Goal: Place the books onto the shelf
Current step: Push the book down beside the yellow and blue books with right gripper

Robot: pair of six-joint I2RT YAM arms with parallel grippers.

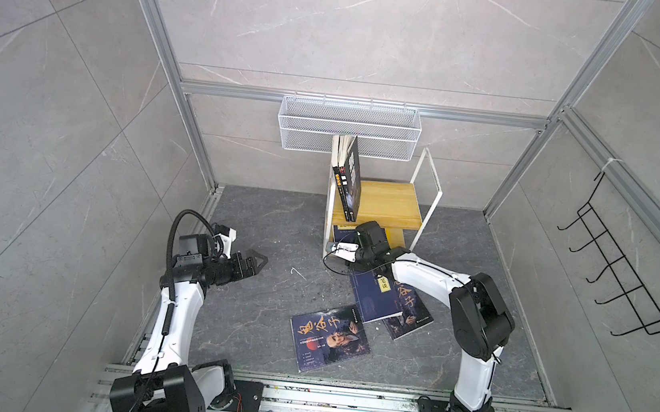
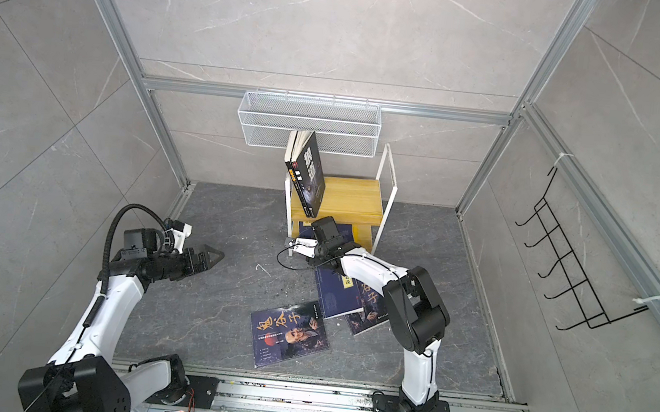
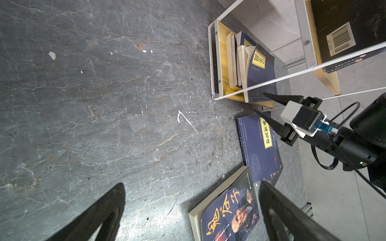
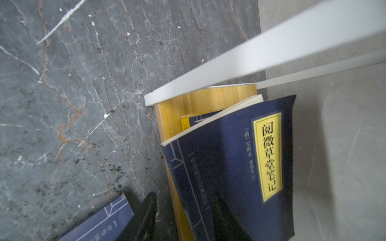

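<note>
left gripper (image 1: 260, 261): spread wide, floor (image 1: 277, 218) at your 9 o'clock is open
right gripper (image 3: 259, 102): half-spread, at shelf (image 1: 397, 205) front edge, 12 o'clock

Dark grey veined worktop (image 1: 248, 332) with a white scratch (image 1: 298, 272) near centre. The shelf (image 1: 393, 205) stands on it at 12 o'clock by the back wall, and one portrait book (image 1: 329, 338) lies flat, face up, at 6 o'clock. At 3 o'clock a yellow-label book (image 1: 370, 303) lies flat, overlapping a second portrait book (image 1: 410, 318) under it. Shelf top board carries black books (image 1: 351, 176) on end at its 9 o'clock side, tilted; the lower board holds navy books (image 3: 261, 71) on edge, leaning, bunched toward the same 9 o'clock side.
</note>
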